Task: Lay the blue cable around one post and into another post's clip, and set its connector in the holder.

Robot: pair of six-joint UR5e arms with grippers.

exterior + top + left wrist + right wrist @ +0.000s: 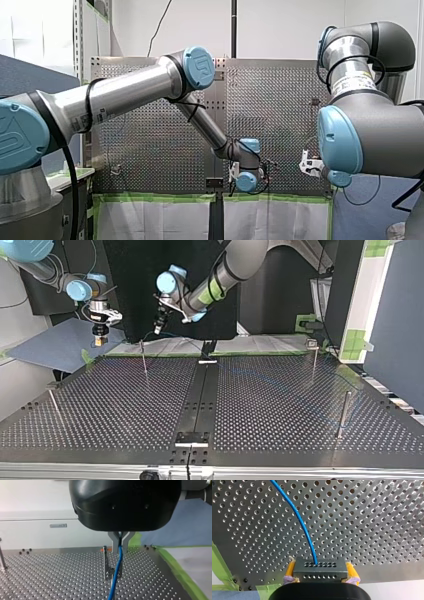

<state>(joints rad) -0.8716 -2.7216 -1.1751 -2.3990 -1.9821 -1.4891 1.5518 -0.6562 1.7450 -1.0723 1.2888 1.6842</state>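
Connector (320,570) is nearest: a dark block with rows of small holes. My right gripper (321,572) has it clamped by its sides between the yellow pads (352,573), jaws closed snug on it. I judge the side grip leaves the holed face and cable exit free for seating in the holder.

Cable (299,522) leaves the block's middle ahead of that gripper. It is thin, bright blue, and makes one smooth slack curve with no kinks, off across the table (374,517) ahead.

My left gripper (120,540) has its metal fingers (114,542) pinched shut on the cable, which hangs out from between them and runs on below. Post (106,563) stands just ahead of the fingers, beside the cable; touching or apart, cannot tell. The pinch is probably mid-run, to steer the cable at that post while my right holds the end.

Farther out, in the top view, both grippers hang over the table's far edge, right gripper (100,335) near left gripper (159,326). The cable trails off faintly past my left gripper across the table. Whether it goes round any post is too faint to tell. I can't pick out the holder.
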